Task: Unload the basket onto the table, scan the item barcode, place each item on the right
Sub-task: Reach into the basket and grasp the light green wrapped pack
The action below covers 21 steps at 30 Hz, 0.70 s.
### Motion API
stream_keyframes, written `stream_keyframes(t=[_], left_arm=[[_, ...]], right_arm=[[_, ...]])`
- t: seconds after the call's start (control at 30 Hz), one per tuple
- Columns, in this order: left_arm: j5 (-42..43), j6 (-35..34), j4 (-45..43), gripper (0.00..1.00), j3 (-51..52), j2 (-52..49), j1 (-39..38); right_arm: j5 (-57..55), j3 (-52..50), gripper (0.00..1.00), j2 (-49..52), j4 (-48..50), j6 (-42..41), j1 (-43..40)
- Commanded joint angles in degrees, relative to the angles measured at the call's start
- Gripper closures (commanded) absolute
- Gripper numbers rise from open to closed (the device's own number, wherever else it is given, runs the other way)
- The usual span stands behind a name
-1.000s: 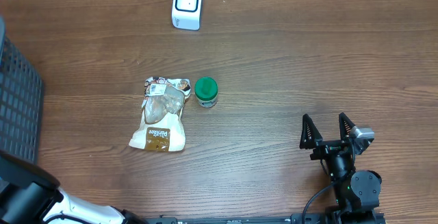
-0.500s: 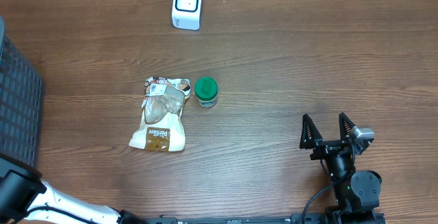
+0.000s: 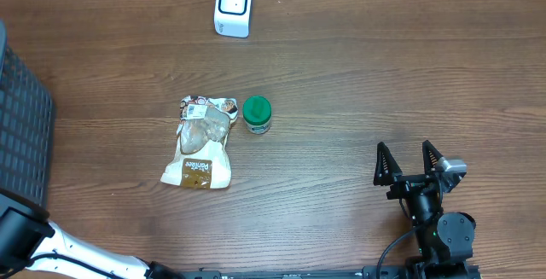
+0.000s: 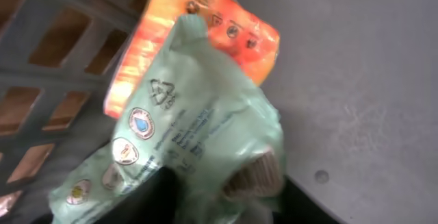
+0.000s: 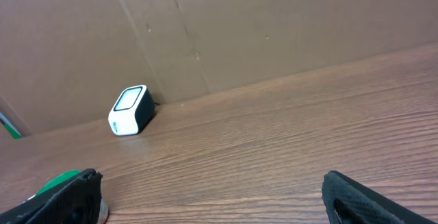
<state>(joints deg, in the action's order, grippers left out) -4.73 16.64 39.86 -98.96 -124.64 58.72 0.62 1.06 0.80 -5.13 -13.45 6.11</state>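
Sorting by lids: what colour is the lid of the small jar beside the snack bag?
Green: the small jar's round lid shows best in the overhead view.

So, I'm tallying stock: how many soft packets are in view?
3: a beige packet on the table; a green packet over an orange packet in the basket, where more may hide.
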Motion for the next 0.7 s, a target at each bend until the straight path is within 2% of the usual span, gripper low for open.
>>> stream_keyframes(t=[0.0,0.03,0.1,0.37,0.67], left_arm=[[-0.13,0.07,2.36,0.69,-0.52,-2.58,-0.28],[-0.11,0.07,3.08,0.73,-0.52,-2.6,-0.28],[-0.11,0.04,4.17,0.95,-0.5,-2.6,-0.31],[-0.11,-5.38,7.61,0.96,-0.87,-0.24,-2.23],[-0.13,-6.4,5.55,0.96,-2.67,10.99,-8.22]], right_arm=[[-0.46,-0.61,0.0,-0.46,0.31,0.22,0.31],[-0.44,-0.61,0.0,-0.46,0.31,0.22,0.31],[-0.44,-0.61,0.0,-0.46,0.31,0.22,0.31],[-0.44,-0.61,0.0,-0.46,0.31,0.22,0.31],[-0.44,-0.61,0.0,-0.46,0.31,0.22,0.31]])
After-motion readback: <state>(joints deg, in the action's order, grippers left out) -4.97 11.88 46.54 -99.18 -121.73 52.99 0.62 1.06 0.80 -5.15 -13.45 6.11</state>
